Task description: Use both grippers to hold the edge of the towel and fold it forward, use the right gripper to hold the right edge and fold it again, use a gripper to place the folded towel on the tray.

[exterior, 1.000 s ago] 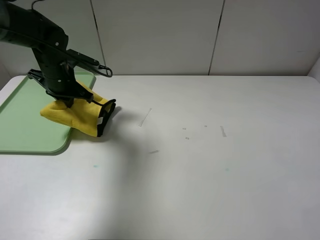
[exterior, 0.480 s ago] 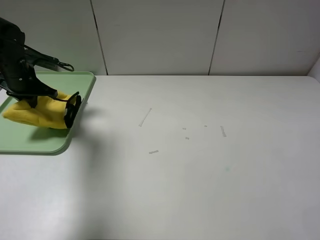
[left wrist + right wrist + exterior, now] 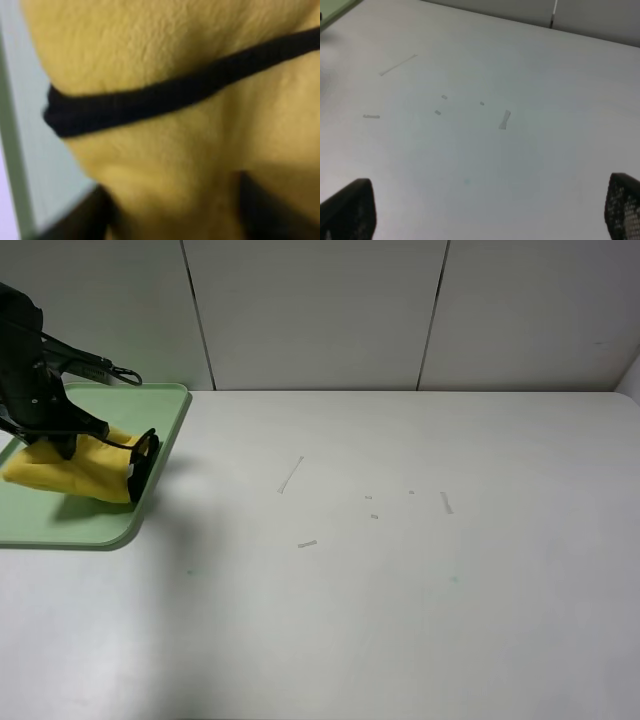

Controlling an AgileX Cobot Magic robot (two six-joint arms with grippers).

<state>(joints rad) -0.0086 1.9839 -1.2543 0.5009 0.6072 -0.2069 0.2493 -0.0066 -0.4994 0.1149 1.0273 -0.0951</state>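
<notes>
Left gripper (image 3: 62, 445) on the folded plush yellow towel (image 3: 75, 468) over the mint-green plastic tray (image 3: 110, 530); grip state unclear. Snagged trim could drag it off.

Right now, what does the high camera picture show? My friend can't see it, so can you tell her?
A folded yellow towel lies on a pale green tray at the far left of a white table. A black robot arm's fingers are on top of the towel. The rest of the table has only a few small tape marks.
</notes>
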